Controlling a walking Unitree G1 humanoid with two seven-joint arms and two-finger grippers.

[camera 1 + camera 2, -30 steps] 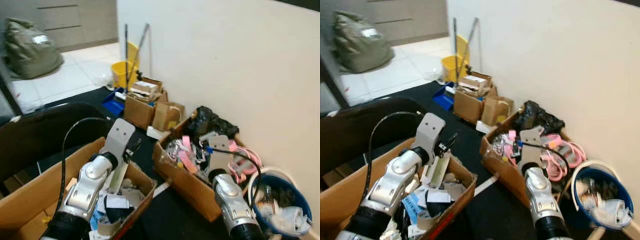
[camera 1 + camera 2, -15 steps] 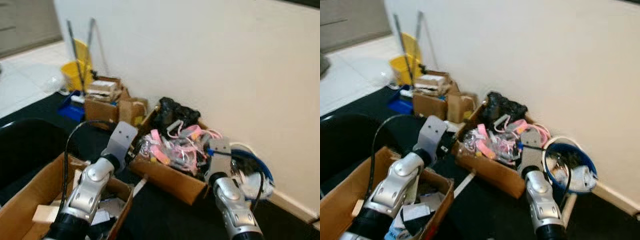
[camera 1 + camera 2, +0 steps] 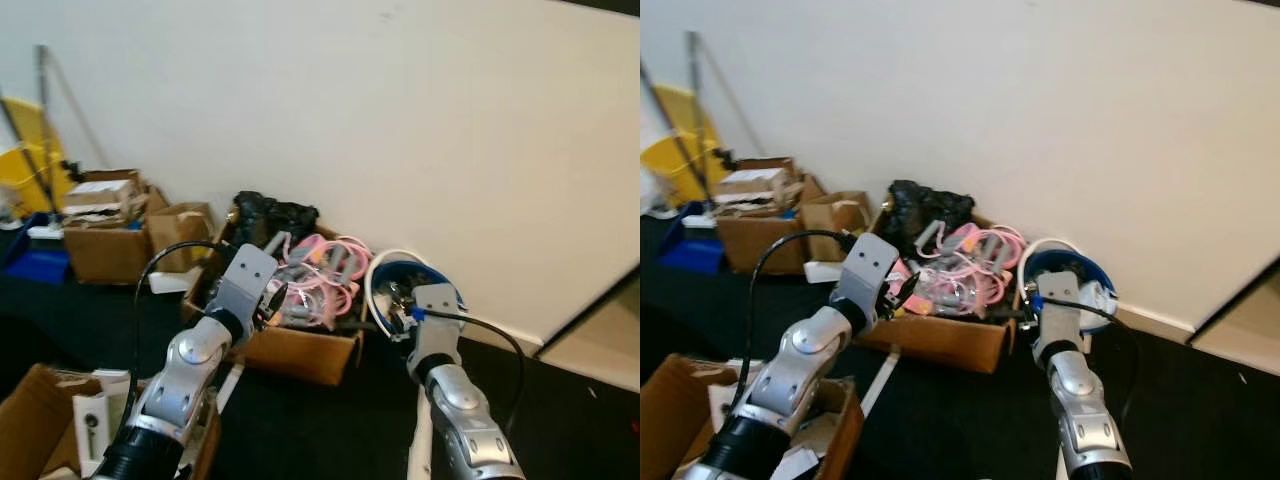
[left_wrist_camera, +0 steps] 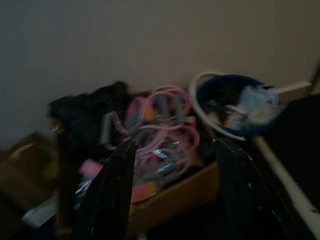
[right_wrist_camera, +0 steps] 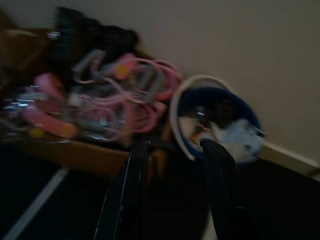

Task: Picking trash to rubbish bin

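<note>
1. The rubbish bin [image 3: 440, 283], a blue round one with trash already inside, stands on the dark floor [image 3: 940, 410] against the white wall [image 3: 400, 120]. I judge it is kept there to be out of the way, so the robot must come to it.
2. Just beside the bin, also along the wall, is a cardboard box [image 3: 300, 350] full of pink cables [image 3: 975, 262], with a black bag [image 3: 268, 215] at its far end. More cardboard boxes [image 3: 105, 240] stand further along the wall.
3. The left gripper [image 4: 172, 165] is raised toward the box of cables. Its fingers are wide apart and hold nothing.
4. The right gripper [image 5: 172, 170] points toward the bin's near rim. Its fingers are also apart, less widely, and empty.
5. Both arms are held forward, probably ready to pick, but which piece of trash is meant I cannot tell.
</note>
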